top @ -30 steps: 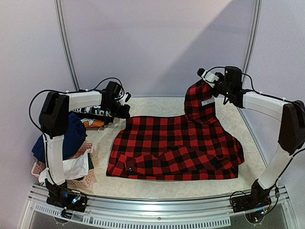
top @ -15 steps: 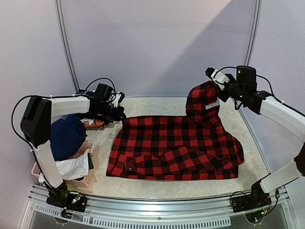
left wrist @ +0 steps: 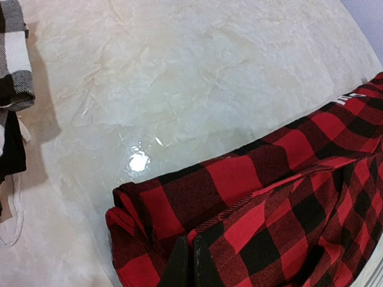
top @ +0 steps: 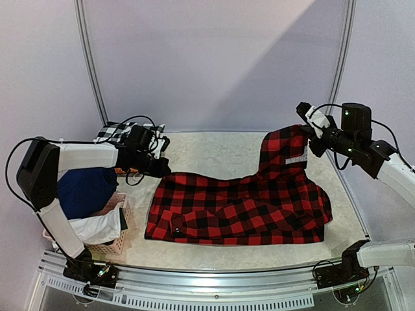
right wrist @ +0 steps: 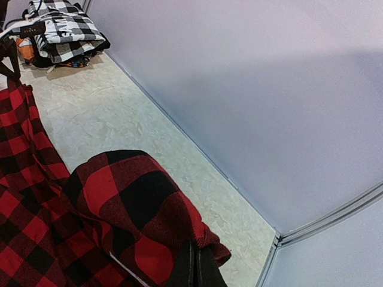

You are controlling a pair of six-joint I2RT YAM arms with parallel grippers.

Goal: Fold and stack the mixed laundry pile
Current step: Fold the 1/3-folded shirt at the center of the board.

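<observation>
"Where was the red-and-black shirt [top: 240, 207]?"

"Spread on the counter [top: 214, 152]. From above, you had its far right corner lifted by your right end effector [top: 311, 134] and its far left corner at your left end effector [top: 165, 170]."

"Were they clamped?"

"Each wrist view showed fingers [left wrist: 181, 269] pressed together on plaid cloth. Only the overhead view showed the pink basket [top: 115, 245] holding a navy garment [top: 84, 191] and a white garment [top: 97, 228]."

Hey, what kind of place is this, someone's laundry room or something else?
Likely a robotics lab cell, not a home: left arm and right arm bolted to a metal rail, plain panel walls, staged plaid shirt.
</observation>
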